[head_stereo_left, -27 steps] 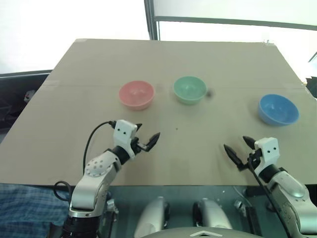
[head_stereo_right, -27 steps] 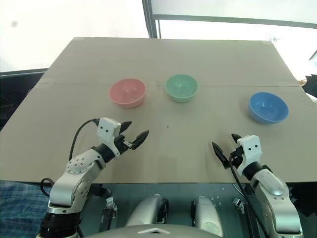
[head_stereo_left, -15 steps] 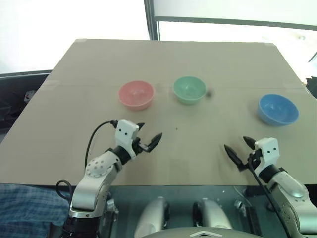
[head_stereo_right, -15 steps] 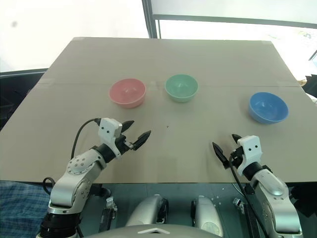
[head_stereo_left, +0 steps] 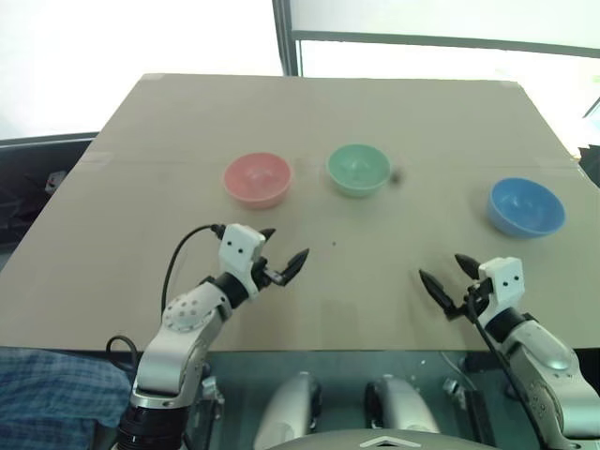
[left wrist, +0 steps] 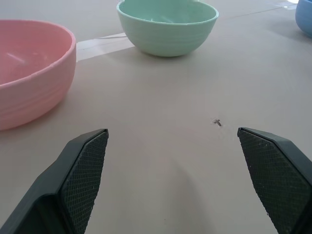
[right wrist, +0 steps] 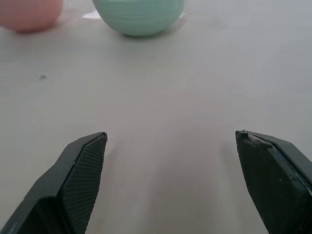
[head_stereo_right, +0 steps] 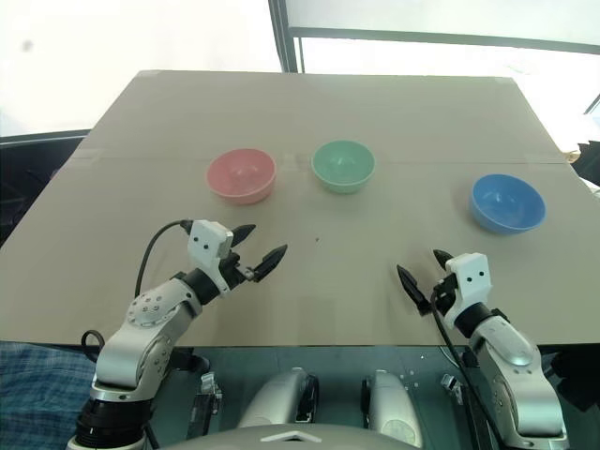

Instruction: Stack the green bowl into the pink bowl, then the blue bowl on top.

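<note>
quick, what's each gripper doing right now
Left gripper: open, holding nothing.
Right gripper: open, holding nothing.

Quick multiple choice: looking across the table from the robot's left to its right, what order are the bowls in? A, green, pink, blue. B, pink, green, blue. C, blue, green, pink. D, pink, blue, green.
B: in the head views the pink bowl sits furthest to the robot's left, the green bowl stands in the middle, and the blue bowl is off to the right, all three apart on the table.
</note>
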### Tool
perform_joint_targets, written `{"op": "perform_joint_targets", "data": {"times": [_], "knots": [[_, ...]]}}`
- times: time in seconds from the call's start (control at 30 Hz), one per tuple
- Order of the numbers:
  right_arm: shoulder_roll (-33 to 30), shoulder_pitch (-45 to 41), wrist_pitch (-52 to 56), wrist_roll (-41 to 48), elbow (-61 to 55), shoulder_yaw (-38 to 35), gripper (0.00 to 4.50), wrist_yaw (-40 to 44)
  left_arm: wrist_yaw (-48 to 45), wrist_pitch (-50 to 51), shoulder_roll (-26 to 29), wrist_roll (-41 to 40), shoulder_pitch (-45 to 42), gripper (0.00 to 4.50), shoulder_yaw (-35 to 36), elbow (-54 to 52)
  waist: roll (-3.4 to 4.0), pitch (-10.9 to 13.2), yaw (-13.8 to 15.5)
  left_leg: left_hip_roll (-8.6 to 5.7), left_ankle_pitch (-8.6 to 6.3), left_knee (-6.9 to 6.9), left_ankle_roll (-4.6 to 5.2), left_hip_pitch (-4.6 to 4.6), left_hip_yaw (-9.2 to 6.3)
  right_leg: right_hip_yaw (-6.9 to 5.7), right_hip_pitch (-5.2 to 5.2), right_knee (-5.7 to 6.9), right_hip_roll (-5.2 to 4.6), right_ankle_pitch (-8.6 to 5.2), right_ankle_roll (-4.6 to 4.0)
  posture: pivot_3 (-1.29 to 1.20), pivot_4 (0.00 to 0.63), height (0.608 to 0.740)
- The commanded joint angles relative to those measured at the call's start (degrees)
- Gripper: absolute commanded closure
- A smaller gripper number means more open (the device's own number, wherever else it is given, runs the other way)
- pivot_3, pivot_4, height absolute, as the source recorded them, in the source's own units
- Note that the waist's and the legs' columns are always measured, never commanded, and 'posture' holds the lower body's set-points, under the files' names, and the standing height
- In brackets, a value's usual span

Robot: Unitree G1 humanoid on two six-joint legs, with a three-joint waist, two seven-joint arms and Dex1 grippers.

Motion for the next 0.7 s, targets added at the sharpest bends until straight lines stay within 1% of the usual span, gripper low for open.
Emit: {"op": "perform_joint_targets", "data": {"times": [0.03,0.2,0.3,0.43,0.53,0.7], "knots": [[-1.11,-1.36,0.48,5.35,-5.94,-0.41,0.07,3.23,0.82,-0.33,0.49,1.4,-1.97,0.0,-0.46,0.42,0.0,0.0,-0.01,0.0,0.0,0.0,0.0,0.0,0.0,0.0,0.0,0.0,0.0,0.0,0.0,0.0,0.15,0.74],[-3.85,-3.65,3.78,12.05,-10.96,0.14,0.07,6.82,1.8,3.67,-0.44,0.21,-7.6,0.0,-0.15,1.93,-0.01,0.0,0.07,0.0,0.0,0.02,0.01,-0.01,-0.01,-0.01,0.02,0.01,0.02,0.01,0.01,0.0,0.15,0.74],[-5.95,-5.1,5.77,13.97,-12.61,0.14,0.07,7.43,2.52,5.46,0.5,2.07,-10.87,0.0,-1.14,2.32,-0.03,0.0,0.04,0.0,0.0,0.1,0.02,-0.02,-0.05,-0.06,0.02,0.01,0.02,0.01,0.02,0.0,0.15,0.74],[-7.85,-7.51,7.96,15.05,-13.9,0.33,0.07,6.73,3.34,7.23,2.9,6.57,-16.78,0.0,-3.69,4.77,-0.03,0.0,0.0,-0.01,-0.02,0.13,0.05,-0.03,-0.05,-0.06,0.07,0.02,0.03,0.01,0.02,0.0,0.15,0.74],[-8.07,-8.37,9.2,15.52,-14.53,0.78,0.07,5.34,3.7,9.89,4.4,8.72,-20.93,0.0,-4.86,6.79,-0.04,0.0,0.03,-0.01,-0.01,0.14,0.04,-0.02,-0.06,-0.06,0.06,0.06,0.08,0.01,0.02,0.0,0.15,0.74],[-7.59,-8.15,9.65,15.26,-14.56,1.15,0.07,3.48,4.03,11.26,6.03,11.35,-23.03,0.0,-5.66,8.6,-0.05,0.01,-0.03,-0.01,0.1,0.14,-0.14,-0.04,-0.05,-0.05,0.06,0.03,0.09,0.01,0.03,0.0,0.15,0.74]]}}
